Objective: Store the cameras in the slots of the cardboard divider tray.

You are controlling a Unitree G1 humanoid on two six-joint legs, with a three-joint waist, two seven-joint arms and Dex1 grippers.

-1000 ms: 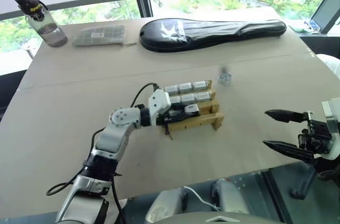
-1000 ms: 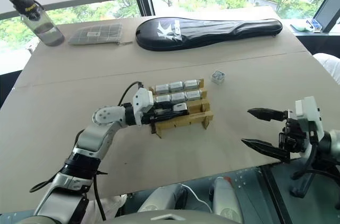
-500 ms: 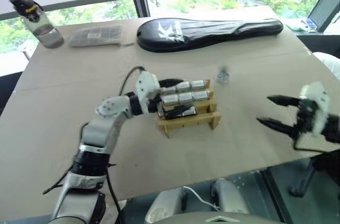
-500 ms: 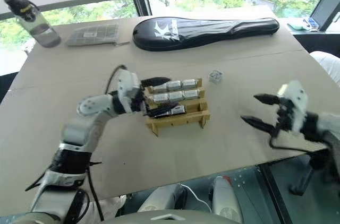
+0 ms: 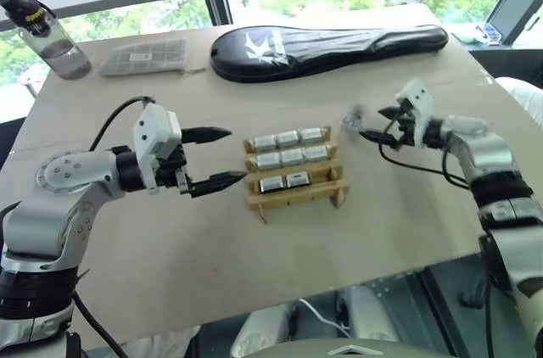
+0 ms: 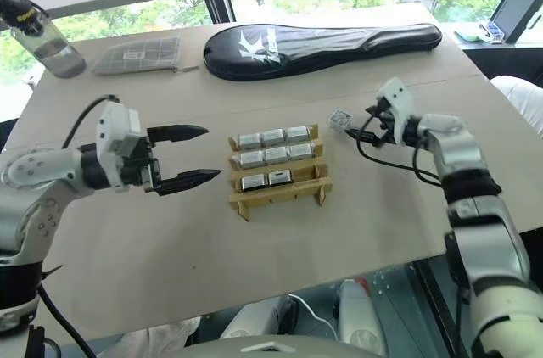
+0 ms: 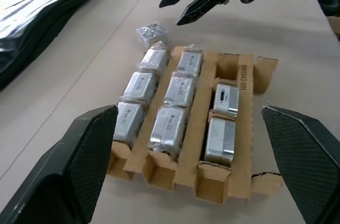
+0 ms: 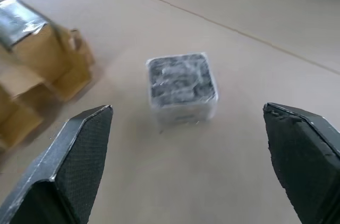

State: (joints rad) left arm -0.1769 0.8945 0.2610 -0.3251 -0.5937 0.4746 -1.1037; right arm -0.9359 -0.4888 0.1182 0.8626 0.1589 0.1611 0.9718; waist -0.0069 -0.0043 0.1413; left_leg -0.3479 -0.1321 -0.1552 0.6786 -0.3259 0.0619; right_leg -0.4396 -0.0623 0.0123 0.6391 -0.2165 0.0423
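left tool (image 5: pixel 219 155): I've pulled it clear of the cardboard divider tray (image 5: pixel 293 175), fingers apart, empty.
tray: eight cameras (image 7: pixel 171 90) slotted, one slot free.
right tool (image 6: pixel 361 131): moved in, fingers apart, around last camera (image 8: pixel 182 86) on tabletop (image 5: pixel 254 248) beside tray.

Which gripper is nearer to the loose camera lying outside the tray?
Right. The right gripper is open just beside the loose camera; the left gripper is clear of the tray, off to its left.

loose camera (image 5: pixel 354 115) blurred, bottle (image 5: pixel 34 25) top cropped

Bottle (image 5: pixel 42 27), gridded case (image 5: pixel 146 56), black racket cover (image 5: pixel 331 40)
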